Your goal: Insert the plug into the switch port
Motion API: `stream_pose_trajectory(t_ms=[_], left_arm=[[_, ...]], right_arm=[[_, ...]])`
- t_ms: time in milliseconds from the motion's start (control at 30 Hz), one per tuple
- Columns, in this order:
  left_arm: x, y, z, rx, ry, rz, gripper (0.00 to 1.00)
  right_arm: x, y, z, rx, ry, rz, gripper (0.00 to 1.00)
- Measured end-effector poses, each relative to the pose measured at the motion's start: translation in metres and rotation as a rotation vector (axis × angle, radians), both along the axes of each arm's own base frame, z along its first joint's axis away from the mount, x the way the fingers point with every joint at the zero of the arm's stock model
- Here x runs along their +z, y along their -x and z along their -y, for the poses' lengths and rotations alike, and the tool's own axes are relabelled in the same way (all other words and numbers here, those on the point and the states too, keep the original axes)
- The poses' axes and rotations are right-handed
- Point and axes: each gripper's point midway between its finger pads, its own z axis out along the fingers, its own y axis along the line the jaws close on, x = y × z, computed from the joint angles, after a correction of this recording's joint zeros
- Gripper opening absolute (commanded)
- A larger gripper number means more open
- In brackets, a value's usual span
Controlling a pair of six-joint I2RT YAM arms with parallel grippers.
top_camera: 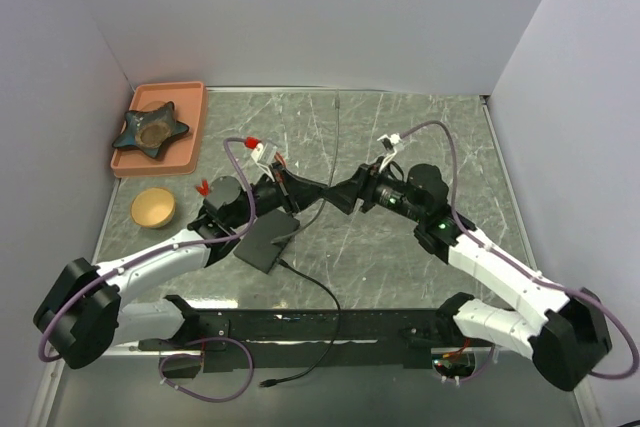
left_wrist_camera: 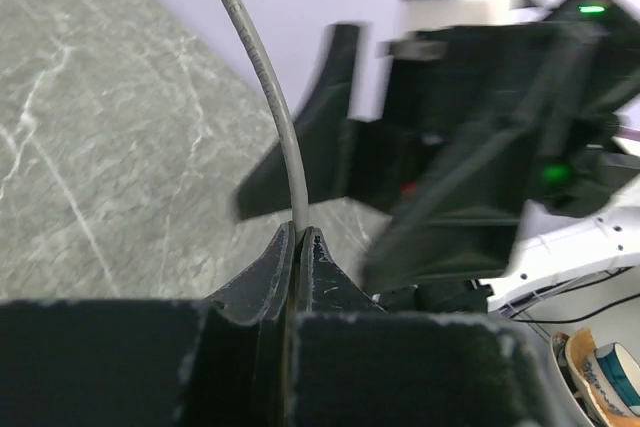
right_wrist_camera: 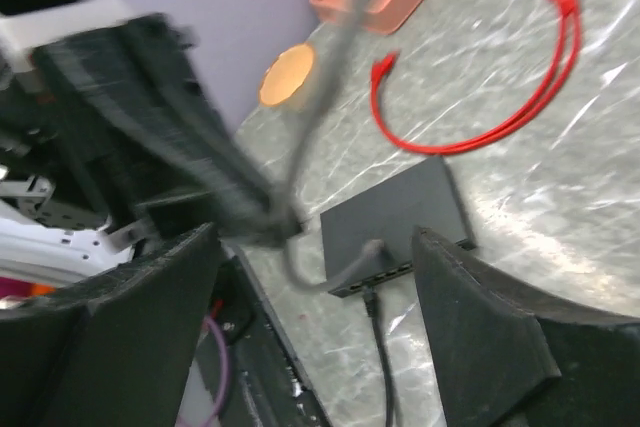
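- The grey marbled counter [top_camera: 420, 137] is walled on three sides by pale panels.
- The left arm [top_camera: 150, 262] reaches in from the near left corner. The right arm [top_camera: 500, 272] comes from the near right, and the two meet near the middle of the counter.
- An orange tray [top_camera: 192, 132] sits in the far left corner with a dark star-shaped dish [top_camera: 152, 129] in it.
- The switch [top_camera: 262, 245], a flat matte-black box, lies on the counter just beside the left arm's wrist, on the near side of both end effectors.
- The right end effector [right_wrist_camera: 315, 242] has its fingers spread wide and holds nothing. From its wrist view the switch lies between and beyond them.
- The left end effector [left_wrist_camera: 296, 237] has its fingers pressed together, pinching the grey cable [left_wrist_camera: 262, 77], which rises from the grip towards the far side of the counter.
- A round tan bowl [top_camera: 153, 207] stands near the tray, on its near side.
- A red cable [right_wrist_camera: 515, 119] lies looped on the counter beyond the switch.
- A black cable [right_wrist_camera: 378, 347] leaves the switch's front edge and runs towards the arm bases.
- The plug [right_wrist_camera: 372, 247] at the grey cable's end hangs in the air above the switch, clear of the switch port [right_wrist_camera: 388, 269] row.
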Motion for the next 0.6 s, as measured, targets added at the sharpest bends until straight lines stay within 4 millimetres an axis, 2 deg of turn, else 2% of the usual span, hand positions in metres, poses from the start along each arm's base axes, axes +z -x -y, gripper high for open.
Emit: stream_pose_trajectory(t_ms=[33,133,267,400,433,500,533,567,600], left_arm=[[0.003,0.002,0.001,-0.005,0.007,0.008,0.01],[0.004,0.003,0.001,0.002,0.003,0.013,0.01],[0.004,0.009,0.004,-0.012,-0.003,0.020,0.01],[0.005,0.013,0.005,-0.023,-0.003,0.026,0.01],[0.005,0.014,0.006,-0.025,-0.003,0.027,0.01],[0.005,0.015,0.006,-0.029,-0.006,0.027,0.01],[0.004,0.016,0.007,-0.031,-0.007,0.026,0.01],[0.004,0.016,0.007,-0.033,-0.007,0.026,0.01],[0.004,0.016,0.008,-0.032,-0.009,0.026,0.04]], right_arm=[[-0.004,-0.003,-0.003,0.008,-0.008,-0.021,0.69],[-0.004,-0.005,-0.008,0.029,-0.045,-0.061,0.68],[0.014,-0.010,-0.005,0.015,-0.109,-0.039,0.64],[0.027,-0.013,-0.003,0.009,-0.153,-0.018,0.52],[0.028,-0.014,-0.003,0.008,-0.160,-0.017,0.39],[0.033,-0.014,-0.003,0.010,-0.178,-0.014,0.21],[0.033,-0.014,-0.003,0.012,-0.182,-0.012,0.05],[0.034,-0.015,-0.003,0.013,-0.187,-0.017,0.00],[0.033,-0.016,-0.003,0.016,-0.190,-0.025,0.00]])
